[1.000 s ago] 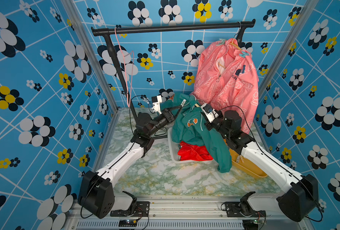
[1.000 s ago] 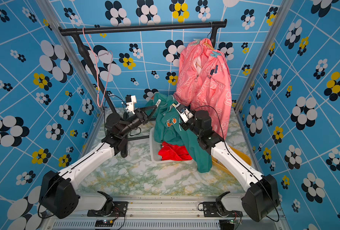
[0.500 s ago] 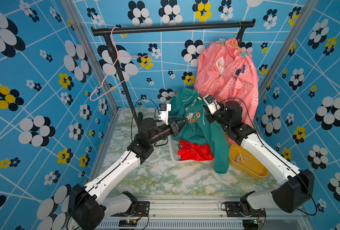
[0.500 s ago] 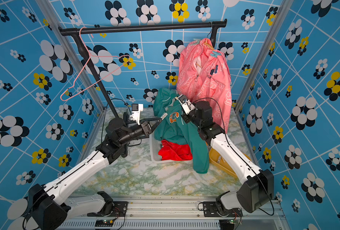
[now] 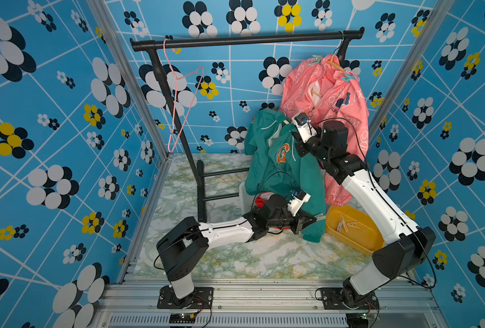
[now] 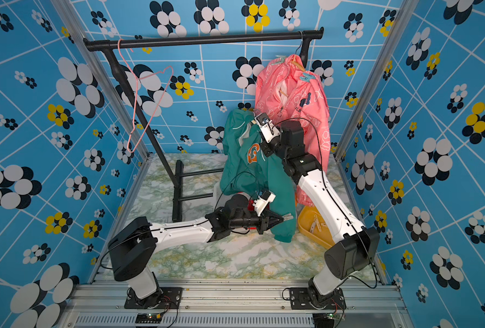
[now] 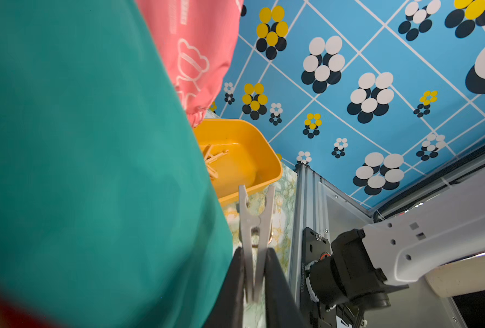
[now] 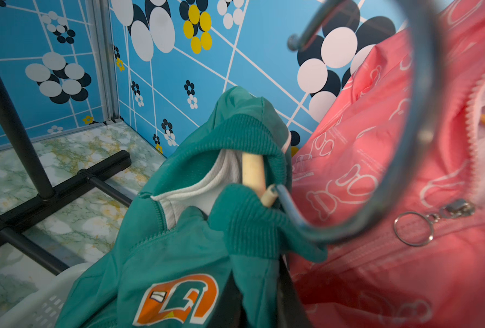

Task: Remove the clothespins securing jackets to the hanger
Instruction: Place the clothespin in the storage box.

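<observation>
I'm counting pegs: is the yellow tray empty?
No, a few clothespins lie inside the yellow tray.

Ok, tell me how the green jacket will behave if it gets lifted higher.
The green jacket is probably floppy: it hangs in loose folds below the right gripper, its sleeve drooping near the yellow tray. It seems light, carried by one pinch near the collar. It may slide off the wooden hanger, which pokes out of the collar.
</observation>
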Motion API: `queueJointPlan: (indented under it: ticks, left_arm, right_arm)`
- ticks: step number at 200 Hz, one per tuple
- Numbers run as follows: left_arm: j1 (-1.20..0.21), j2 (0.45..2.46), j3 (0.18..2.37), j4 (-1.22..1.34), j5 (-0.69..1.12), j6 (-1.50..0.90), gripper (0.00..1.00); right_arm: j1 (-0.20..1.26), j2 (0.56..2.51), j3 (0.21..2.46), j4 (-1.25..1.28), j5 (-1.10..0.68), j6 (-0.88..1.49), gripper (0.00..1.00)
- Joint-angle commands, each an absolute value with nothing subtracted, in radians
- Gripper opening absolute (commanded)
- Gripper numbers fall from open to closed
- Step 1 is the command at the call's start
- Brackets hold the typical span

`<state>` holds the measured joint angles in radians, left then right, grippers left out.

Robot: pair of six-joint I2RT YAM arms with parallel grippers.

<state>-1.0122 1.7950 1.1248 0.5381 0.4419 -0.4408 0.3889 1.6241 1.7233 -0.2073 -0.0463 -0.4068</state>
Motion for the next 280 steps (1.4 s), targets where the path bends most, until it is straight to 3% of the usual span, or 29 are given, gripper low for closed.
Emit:
queueJointPlan:
  ticks: [1, 67, 73, 89, 93, 98, 107, 143, 185, 229, 280]
  left_arm:
    - [-1.046, 1.912, 1.253, 0.687, 0.458, -0.436, 0.0]
    - [-1.111, 2.217, 1.565, 0.579, 0.346, -0.394, 0.0]
    - [-1.112, 2.223, 1.571, 0.574, 0.341, -0.393, 0.1]
    - [-1.114, 2.236, 1.586, 0.571, 0.328, -0.392, 0.5]
    - [-1.113, 2.238, 1.59, 0.573, 0.328, -0.395, 0.71]
    - [-1.113, 2.241, 1.592, 0.576, 0.329, -0.398, 0.9]
    - [-1.113, 2.238, 1.59, 0.582, 0.329, -0.406, 1.0]
    - [-1.107, 2.153, 1.491, 0.658, 0.335, -0.394, 0.99]
    - [-1.089, 1.859, 1.276, 0.613, 0.343, -0.287, 0.98]
    - [-1.085, 1.53, 1.119, 0.31, 0.016, -0.075, 0.91]
    - [-0.981, 1.422, 1.128, 0.206, -0.208, 0.036, 0.86]
  right_arm:
    - [0.38, 1.611, 1.771, -0.159, -0.04, -0.39, 0.0]
    - [0.38, 1.553, 1.688, -0.143, -0.075, -0.388, 0.0]
    - [0.381, 1.547, 1.681, -0.142, -0.075, -0.39, 0.0]
    - [0.38, 1.533, 1.664, -0.137, -0.077, -0.391, 0.0]
    - [0.38, 1.531, 1.659, -0.135, -0.08, -0.391, 0.0]
    - [0.38, 1.528, 1.656, -0.135, -0.081, -0.391, 0.0]
    - [0.38, 1.525, 1.649, -0.135, -0.081, -0.391, 0.0]
    - [0.38, 1.522, 1.627, -0.135, -0.06, -0.405, 0.0]
    - [0.378, 1.526, 1.623, -0.133, -0.04, -0.412, 0.0]
    - [0.379, 1.5, 1.61, -0.141, -0.057, -0.411, 0.0]
    - [0.379, 1.402, 1.529, -0.189, -0.153, -0.408, 0.0]
